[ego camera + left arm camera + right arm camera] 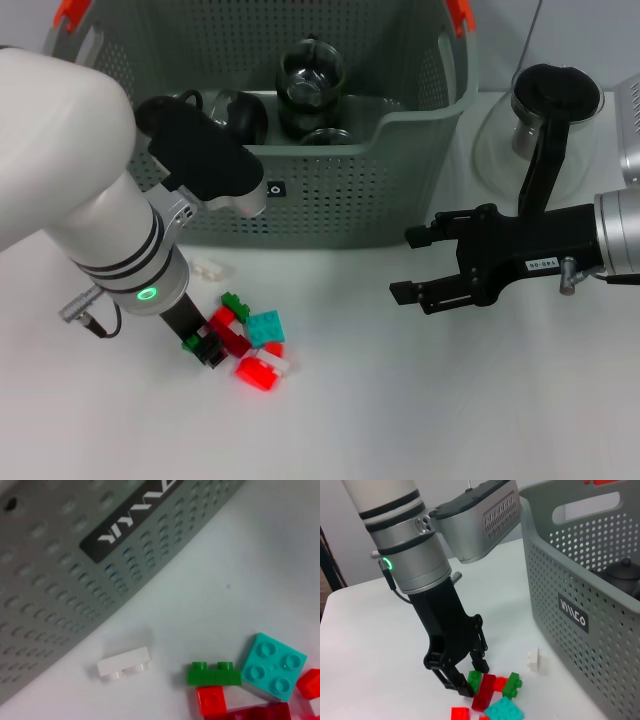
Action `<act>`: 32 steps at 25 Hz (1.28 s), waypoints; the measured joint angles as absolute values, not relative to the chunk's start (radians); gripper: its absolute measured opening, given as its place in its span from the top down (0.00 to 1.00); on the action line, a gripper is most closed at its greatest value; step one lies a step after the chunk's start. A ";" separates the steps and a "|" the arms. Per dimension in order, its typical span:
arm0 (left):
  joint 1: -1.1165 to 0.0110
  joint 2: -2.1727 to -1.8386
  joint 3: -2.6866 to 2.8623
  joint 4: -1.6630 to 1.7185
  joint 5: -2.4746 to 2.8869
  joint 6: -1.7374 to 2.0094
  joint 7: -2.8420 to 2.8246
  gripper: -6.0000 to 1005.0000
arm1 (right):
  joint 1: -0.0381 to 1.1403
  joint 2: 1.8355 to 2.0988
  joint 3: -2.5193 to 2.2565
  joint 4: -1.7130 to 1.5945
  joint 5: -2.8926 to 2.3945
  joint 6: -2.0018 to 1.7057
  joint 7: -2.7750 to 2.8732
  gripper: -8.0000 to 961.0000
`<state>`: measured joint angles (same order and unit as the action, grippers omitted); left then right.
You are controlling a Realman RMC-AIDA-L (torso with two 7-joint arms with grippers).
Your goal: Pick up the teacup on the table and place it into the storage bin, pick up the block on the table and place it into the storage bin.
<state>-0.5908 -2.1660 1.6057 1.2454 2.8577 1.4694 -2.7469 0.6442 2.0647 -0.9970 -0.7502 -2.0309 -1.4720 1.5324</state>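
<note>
A pile of small blocks lies on the white table [420, 400] in front of the storage bin [350, 205]: a teal block [265, 327], a green one [235, 303], a bright red one [257, 372]. My left gripper [205, 348] points down into the pile's left edge, with a green block [474, 679] and a dark red block [485, 692] right at its tip. A dark glass teacup [310, 75] stands inside the bin. My right gripper [408, 265] hovers open to the right of the bin, holding nothing.
A single white block [208, 268] lies apart, close to the bin's front wall and its black label [275, 188]. A glass pot with a black lid [555, 105] stands at the back right. More dark glassware [240, 115] rests in the bin.
</note>
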 joint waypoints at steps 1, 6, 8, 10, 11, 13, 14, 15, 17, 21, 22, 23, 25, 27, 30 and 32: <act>-0.589 -2.166 1.605 1.247 2.858 1.471 -2.747 0.56 | 0.644 2.065 -0.997 -0.750 -2.031 -1.472 1.532 0.11; -0.573 -2.164 1.586 1.294 2.858 1.489 -2.742 0.56 | 0.641 2.064 -0.997 -0.750 -2.031 -1.475 1.532 0.11; -0.560 -2.163 1.569 1.323 2.858 1.503 -2.738 0.56 | 0.639 2.064 -0.997 -0.750 -2.032 -1.474 1.532 0.11; -0.545 -2.163 1.542 1.368 2.858 1.531 -2.732 0.56 | 0.638 2.063 -0.997 -0.750 -2.033 -1.474 1.532 0.11; -0.535 -2.163 1.528 1.398 2.858 1.552 -2.727 0.56 | 0.637 2.062 -0.997 -0.750 -2.033 -1.475 1.532 0.11; -0.518 -2.165 1.504 1.457 2.856 1.592 -2.716 0.56 | 0.636 2.059 -0.997 -0.750 -2.033 -1.475 1.532 0.11; -0.506 -2.167 1.491 1.497 2.851 1.624 -2.707 0.56 | 0.635 2.058 -0.997 -0.750 -2.032 -1.475 1.534 0.11; -0.498 -2.168 1.482 1.528 2.844 1.646 -2.698 0.56 | 0.635 2.058 -0.997 -0.750 -2.032 -1.475 1.534 0.11; -0.482 -2.170 1.457 1.610 2.812 1.705 -2.678 0.56 | 0.635 2.057 -0.996 -0.750 -2.032 -1.474 1.537 0.11; -0.480 -2.171 1.403 1.700 2.689 1.794 -2.650 0.56 | 0.634 2.057 -0.976 -0.750 -2.035 -1.476 1.540 0.11; -0.499 -2.169 1.341 1.733 2.549 1.860 -2.624 0.56 | 0.634 2.056 -0.972 -0.750 -2.035 -1.478 1.540 0.11; -0.511 -2.168 1.318 1.734 2.503 1.881 -2.616 0.56 | 0.634 2.056 -0.971 -0.750 -2.035 -1.479 1.541 0.11; -0.558 -2.167 1.237 1.728 2.375 1.934 -2.594 0.56 | 0.633 2.055 -0.968 -0.750 -2.036 -1.479 1.542 0.11; -0.616 -2.161 1.143 1.712 2.308 1.961 -2.577 0.56 | 0.633 2.055 -0.962 -0.750 -2.036 -1.480 1.542 0.11; -0.730 -2.132 0.981 1.670 2.280 1.946 -2.536 0.56 | 0.631 2.055 -0.960 -0.748 -2.036 -1.481 1.539 0.11; -0.776 -2.106 0.944 1.635 2.292 1.903 -2.521 0.56 | 0.629 2.055 -0.959 -0.748 -2.035 -1.482 1.540 0.11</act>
<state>-0.7757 -2.1065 0.9443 1.6348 2.2915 1.9028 -2.5205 0.6293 2.0551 -0.9594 -0.7481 -2.0354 -1.4818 1.5399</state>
